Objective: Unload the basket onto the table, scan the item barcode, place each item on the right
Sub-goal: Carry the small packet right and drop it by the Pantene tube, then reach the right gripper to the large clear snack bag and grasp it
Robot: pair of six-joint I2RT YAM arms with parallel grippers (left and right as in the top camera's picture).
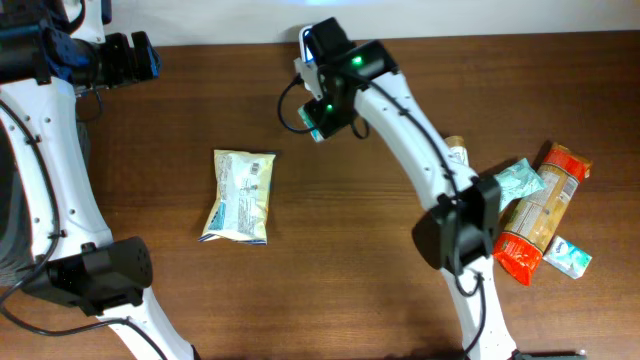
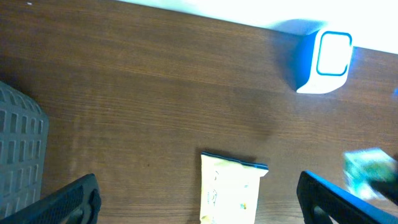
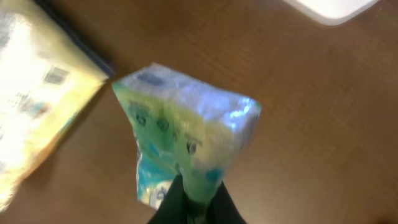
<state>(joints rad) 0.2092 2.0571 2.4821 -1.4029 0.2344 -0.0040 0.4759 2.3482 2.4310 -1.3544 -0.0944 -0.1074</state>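
Grip on teal packet (image 3: 186, 124)

My right gripper (image 3: 191, 198) clamped one end of the teal packet, at 6 o'clock of the blue-white scanner (image 2: 323, 59). My left gripper (image 1: 140, 57) stood wide, holding nothing. A yellow bag (image 1: 240, 195) lay at 8 o'clock of the packet.

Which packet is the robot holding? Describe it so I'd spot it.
On the wooden table, follow the right gripper near the far edge. It pinches a small teal-and-green packet, lifted, unlike the yellow bag lying flat.
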